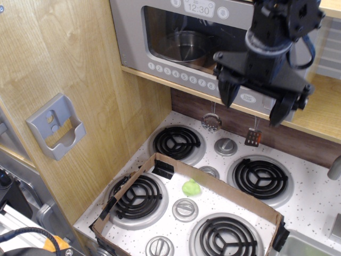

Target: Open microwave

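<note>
Hovering my black gripper (251, 104), jaws apart and empty, before the grey plastic windowed microwave (160, 37), door unopened, handle ungrasped.

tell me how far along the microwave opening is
Done: nothing on the door; the microwave looks shut, its door flush with the front. In hand: the open claw hangs at the door's right end, over where the handle would be, gripping nothing visible. Left: grasp the handle and pull the door open.
</note>
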`<state>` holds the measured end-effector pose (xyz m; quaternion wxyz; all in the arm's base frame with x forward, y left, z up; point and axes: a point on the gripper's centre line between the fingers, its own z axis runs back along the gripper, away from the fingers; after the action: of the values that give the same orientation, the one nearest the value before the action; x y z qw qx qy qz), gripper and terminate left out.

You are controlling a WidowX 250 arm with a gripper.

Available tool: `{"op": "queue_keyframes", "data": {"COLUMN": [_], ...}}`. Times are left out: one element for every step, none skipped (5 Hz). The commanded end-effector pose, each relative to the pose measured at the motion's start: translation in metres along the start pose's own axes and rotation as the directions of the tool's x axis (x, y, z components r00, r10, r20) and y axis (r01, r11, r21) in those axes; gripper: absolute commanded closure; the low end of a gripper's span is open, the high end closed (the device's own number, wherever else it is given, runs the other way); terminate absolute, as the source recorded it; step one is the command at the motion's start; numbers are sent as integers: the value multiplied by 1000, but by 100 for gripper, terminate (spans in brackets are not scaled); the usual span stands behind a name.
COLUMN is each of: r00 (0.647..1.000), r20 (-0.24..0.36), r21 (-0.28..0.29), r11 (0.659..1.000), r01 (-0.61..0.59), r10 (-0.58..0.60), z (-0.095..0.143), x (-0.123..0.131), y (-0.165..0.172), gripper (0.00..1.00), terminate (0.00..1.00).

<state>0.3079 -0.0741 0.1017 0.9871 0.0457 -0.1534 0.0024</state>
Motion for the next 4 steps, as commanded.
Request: {"op": "queue_keyframes", "data": {"r00": [997,997,997,997], "r20": [55,47,48,48], "r21": [4,3,-11,-35], "r11": [999,998,998,997], "r01": [45,61,57,69], "r10": [-45,-61,-56,-67], "z": [-2,-2,-2,-2], "x": [28,39,48,59], "y": [9,10,7,5], "gripper": [0,0,0,0], "terminate": [0,0,0,0]}}
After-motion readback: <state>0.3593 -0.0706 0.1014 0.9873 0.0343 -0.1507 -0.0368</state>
